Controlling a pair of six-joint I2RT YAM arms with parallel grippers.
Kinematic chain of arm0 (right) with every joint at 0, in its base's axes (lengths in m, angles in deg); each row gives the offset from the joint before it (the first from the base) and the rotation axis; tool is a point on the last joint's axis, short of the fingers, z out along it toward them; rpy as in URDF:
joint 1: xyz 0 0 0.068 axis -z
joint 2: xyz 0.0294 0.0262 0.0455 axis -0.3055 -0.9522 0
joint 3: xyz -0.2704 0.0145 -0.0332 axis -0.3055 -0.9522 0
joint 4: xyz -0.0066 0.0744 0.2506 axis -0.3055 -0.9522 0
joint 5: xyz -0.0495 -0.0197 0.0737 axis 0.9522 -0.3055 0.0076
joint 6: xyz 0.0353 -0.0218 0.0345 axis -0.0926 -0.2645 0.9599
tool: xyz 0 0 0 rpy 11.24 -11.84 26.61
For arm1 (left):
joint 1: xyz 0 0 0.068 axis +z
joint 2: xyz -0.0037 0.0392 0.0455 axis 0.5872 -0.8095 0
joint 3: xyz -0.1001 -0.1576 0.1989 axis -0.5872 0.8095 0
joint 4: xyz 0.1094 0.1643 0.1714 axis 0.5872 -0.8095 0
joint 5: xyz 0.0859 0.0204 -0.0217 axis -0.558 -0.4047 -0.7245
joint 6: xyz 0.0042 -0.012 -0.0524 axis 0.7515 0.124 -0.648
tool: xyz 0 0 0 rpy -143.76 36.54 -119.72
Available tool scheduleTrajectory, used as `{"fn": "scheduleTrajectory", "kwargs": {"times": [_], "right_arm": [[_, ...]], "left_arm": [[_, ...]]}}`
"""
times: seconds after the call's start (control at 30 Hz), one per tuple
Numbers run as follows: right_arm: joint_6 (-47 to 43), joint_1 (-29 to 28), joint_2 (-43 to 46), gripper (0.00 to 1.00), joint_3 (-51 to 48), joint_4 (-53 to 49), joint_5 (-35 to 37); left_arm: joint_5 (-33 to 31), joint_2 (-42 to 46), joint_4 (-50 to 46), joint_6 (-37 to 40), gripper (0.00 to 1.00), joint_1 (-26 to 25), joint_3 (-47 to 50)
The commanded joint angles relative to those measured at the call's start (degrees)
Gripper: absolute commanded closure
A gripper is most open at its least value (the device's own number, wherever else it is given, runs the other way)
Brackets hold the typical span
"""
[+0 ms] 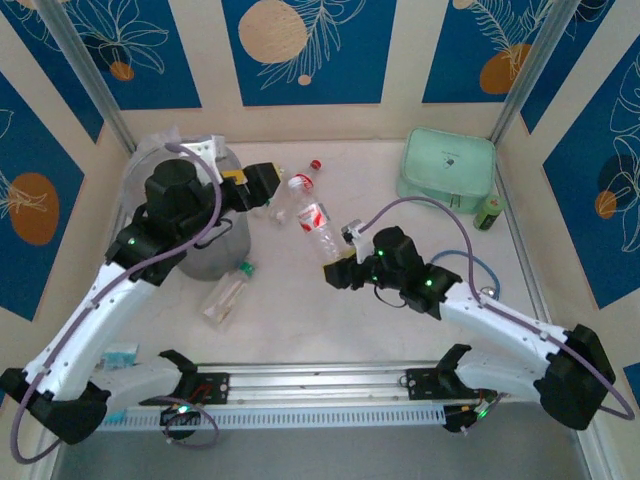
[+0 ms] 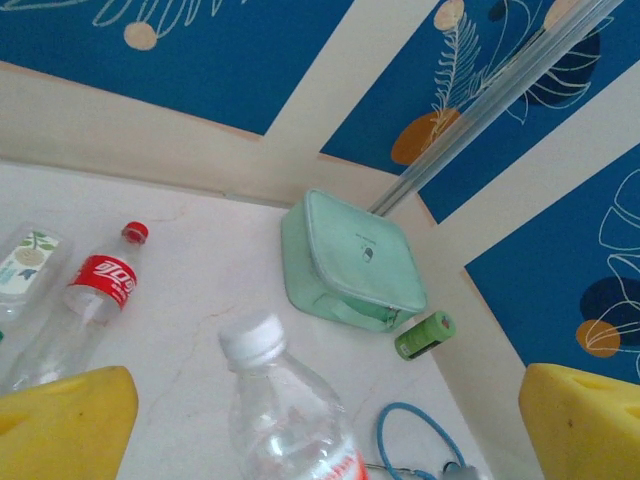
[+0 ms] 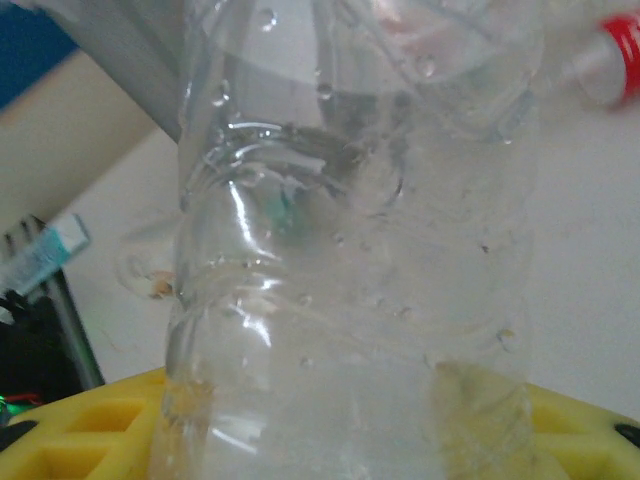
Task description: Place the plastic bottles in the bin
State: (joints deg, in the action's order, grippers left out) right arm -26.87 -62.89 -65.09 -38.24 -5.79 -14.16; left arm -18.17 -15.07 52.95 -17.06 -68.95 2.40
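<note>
The clear bottle (image 3: 350, 280) is glossy, ribbed plastic beaded with droplets; the right fingers (image 3: 80, 440) are matt yellow plastic. The bench (image 1: 300, 320) looks smooth, pale, faintly veined. At two o'clock, the mint case (image 1: 447, 165) looks soft, matt.

Pale marbled table (image 1: 300, 315); blue leaf-print wall panels (image 1: 350, 60).

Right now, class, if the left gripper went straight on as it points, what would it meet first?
Probably the white-capped clear bottle, just ahead between the left gripper's open fingers; depth unclear.
</note>
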Motion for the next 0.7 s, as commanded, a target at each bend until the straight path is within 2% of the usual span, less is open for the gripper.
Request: {"fn": "scheduleTrajectory", "kwargs": {"times": [0.0, 0.2, 0.4, 0.53, 0.67], "right_arm": [[-0.89, -1.25, 2.13, 0.58, -0.45, 8.89, -0.77], [-2.11, -3.12, 1.79, 0.58, 0.09, 9.11, -2.2], [-2.96, -4.03, 0.62, 0.58, 0.71, 7.97, -1.8], [-3.24, -4.27, -0.13, 0.58, 1.26, 7.95, -1.85], [-3.26, -4.38, -1.19, 0.55, 1.87, 7.46, -2.4]], "left_arm": [[1.31, -1.93, 4.03, -2.38, 0.05, -1.19, 1.0], [1.89, -4.42, 8.59, -3.37, 0.14, -3.19, 2.95], [2.22, -5.7, 10.39, -4.17, 0.3, -3.99, 3.3], [1.3, -5.76, 9.09, -3.66, 0.52, -3.98, 2.75], [0.03, -5.2, 8.88, -3.31, 0.66, -4.01, 2.71]]}}
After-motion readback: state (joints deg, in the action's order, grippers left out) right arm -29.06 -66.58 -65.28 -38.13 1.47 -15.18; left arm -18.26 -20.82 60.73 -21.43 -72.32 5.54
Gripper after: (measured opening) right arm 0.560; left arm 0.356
